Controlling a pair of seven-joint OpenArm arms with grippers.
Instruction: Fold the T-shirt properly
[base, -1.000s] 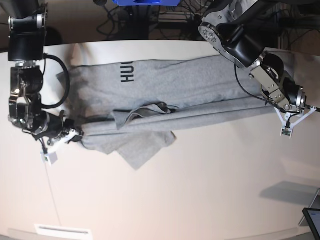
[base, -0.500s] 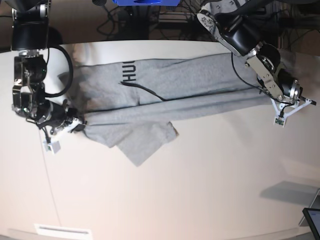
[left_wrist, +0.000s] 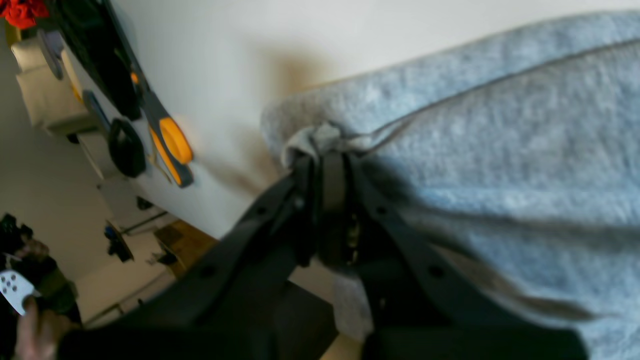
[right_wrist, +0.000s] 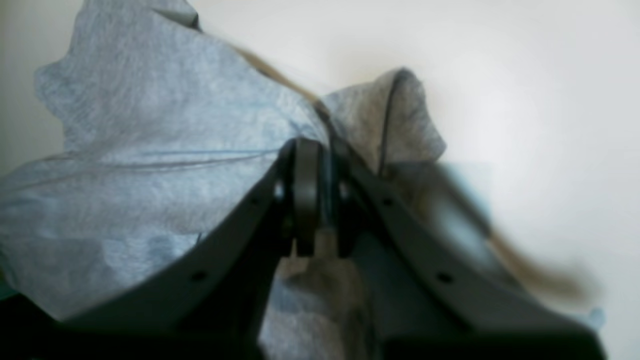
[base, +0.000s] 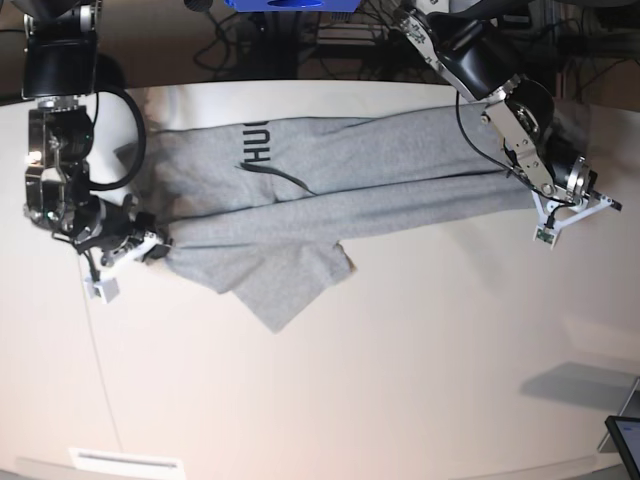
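The light grey T-shirt (base: 380, 170) lies stretched sideways across the white table (base: 400, 380), with a long fold along its near edge. Black letters (base: 257, 141) show near its far side. One sleeve (base: 290, 285) sticks out toward the front. My left gripper (base: 537, 197) is shut on the shirt's right end; in the left wrist view the gripper (left_wrist: 325, 155) pinches a bunched corner of the fabric (left_wrist: 500, 125). My right gripper (base: 160, 247) is shut on the left end; in the right wrist view the gripper (right_wrist: 315, 150) pinches the cloth (right_wrist: 150, 125).
A blue object (base: 290, 5) and cables lie beyond the table's far edge. A screen corner (base: 625, 440) shows at the front right. Orange-handled scissors (left_wrist: 170, 140) lie on the table near the left gripper.
Both grippers have drawn the held edge toward the far side. The loose ridge in the middle of the shirt has flattened, and the cloth now lies taut between them.
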